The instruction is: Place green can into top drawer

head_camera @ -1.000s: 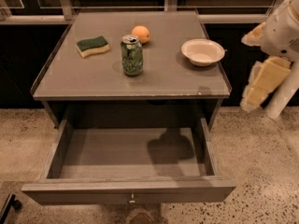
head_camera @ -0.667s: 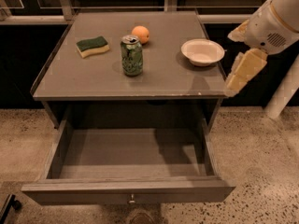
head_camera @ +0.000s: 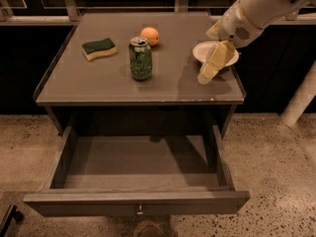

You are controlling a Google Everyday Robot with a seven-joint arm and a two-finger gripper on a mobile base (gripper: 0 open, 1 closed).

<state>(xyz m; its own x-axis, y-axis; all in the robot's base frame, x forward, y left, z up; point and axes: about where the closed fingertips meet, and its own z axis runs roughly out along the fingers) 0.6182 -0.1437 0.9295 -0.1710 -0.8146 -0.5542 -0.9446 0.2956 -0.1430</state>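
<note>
White, rounded arm (head_camera: 261, 6) with a dotted vent patch and yellow wrist seam; cream gripper (head_camera: 207, 73) over the counter's (head_camera: 148, 90) right edge.

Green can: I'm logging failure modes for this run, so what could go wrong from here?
1. The gripper hangs by the white bowl, right of the green can; sweeping across could clip the bowl.
2. The can stands upright and may tip if nudged off-centre.
3. The orange sits close behind the can and could get knocked and roll.
</note>
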